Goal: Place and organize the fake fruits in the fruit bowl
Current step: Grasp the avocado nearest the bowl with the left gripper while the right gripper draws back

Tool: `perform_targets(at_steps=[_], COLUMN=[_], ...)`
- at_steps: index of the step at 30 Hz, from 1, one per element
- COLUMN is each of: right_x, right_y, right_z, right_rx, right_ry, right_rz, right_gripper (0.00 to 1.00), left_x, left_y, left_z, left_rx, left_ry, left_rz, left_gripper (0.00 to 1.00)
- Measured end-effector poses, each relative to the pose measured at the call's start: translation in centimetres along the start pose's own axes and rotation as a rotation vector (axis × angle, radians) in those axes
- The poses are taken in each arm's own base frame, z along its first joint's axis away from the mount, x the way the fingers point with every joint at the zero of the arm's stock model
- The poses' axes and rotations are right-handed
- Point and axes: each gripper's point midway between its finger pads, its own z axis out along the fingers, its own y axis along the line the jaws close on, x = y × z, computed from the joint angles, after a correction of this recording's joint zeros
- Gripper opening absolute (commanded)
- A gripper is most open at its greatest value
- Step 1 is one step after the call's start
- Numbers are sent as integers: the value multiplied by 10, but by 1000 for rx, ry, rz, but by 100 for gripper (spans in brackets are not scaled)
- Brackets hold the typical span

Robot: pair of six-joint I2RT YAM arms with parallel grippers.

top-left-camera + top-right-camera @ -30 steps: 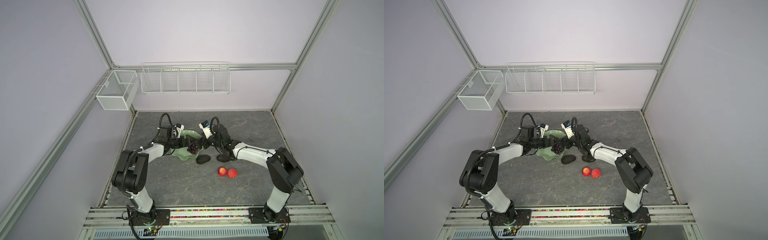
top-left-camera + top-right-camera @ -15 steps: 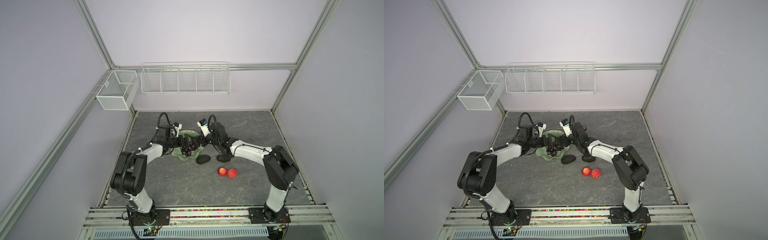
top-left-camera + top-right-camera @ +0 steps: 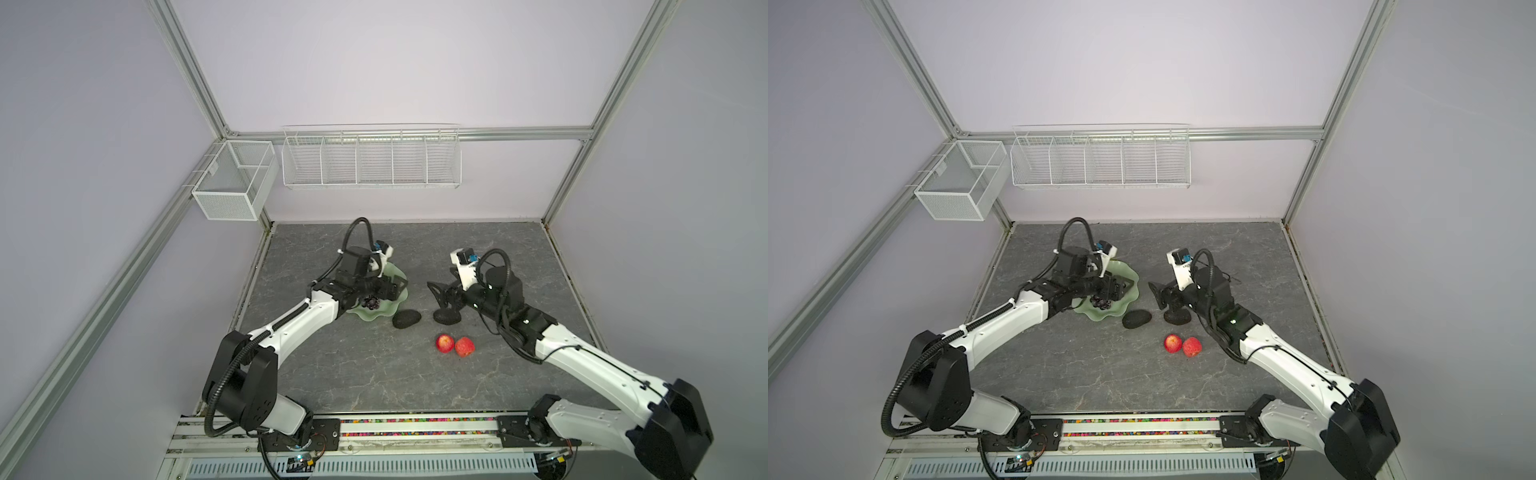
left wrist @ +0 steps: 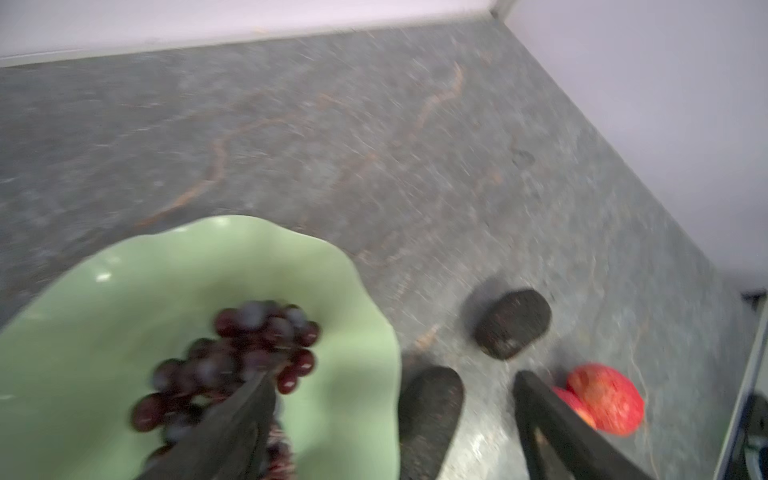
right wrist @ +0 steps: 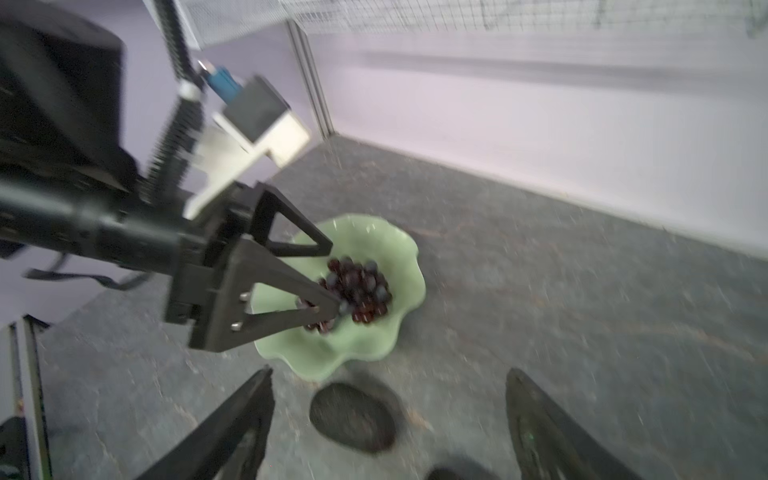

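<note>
Avocado [image 3: 447,316] near spread right pincer [image 3: 439,297]: likely light, rigid, bumpy; grip across its narrow middle. Left pincer [image 3: 388,289] spread over bowl [image 3: 374,323].

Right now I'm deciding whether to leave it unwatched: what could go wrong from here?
A finger of the left gripper is above the grape bunch in the fruit bowl; lowering it could push the bunch.
The avocado beside the bowl lies close to its rim; grasping it may knock the bowl.
The two apples touch; taking one may roll the other.
</note>
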Motion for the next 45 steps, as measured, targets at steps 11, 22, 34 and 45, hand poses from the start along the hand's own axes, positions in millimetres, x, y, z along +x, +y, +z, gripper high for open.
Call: perform_targets(at_steps=[11, 22, 34, 45], right_x=[92, 74, 83, 86], right_y=[-13, -1, -4, -6], right_z=[-47, -75, -71, -69], right_rx=[-29, -81, -72, -66], right_ry=[93, -43, -9, 8], right_rz=[44, 16, 25, 29], right_gripper=[88, 89, 89, 89], left_x=[42, 54, 98, 113], left_y=[-26, -20, -15, -12], left_z=[23, 55, 71, 78], left_rx=[56, 93, 77, 85], left_ry=[156, 446, 671, 733], left_rz=[482, 799, 885, 875], left_gripper=[85, 77, 76, 62])
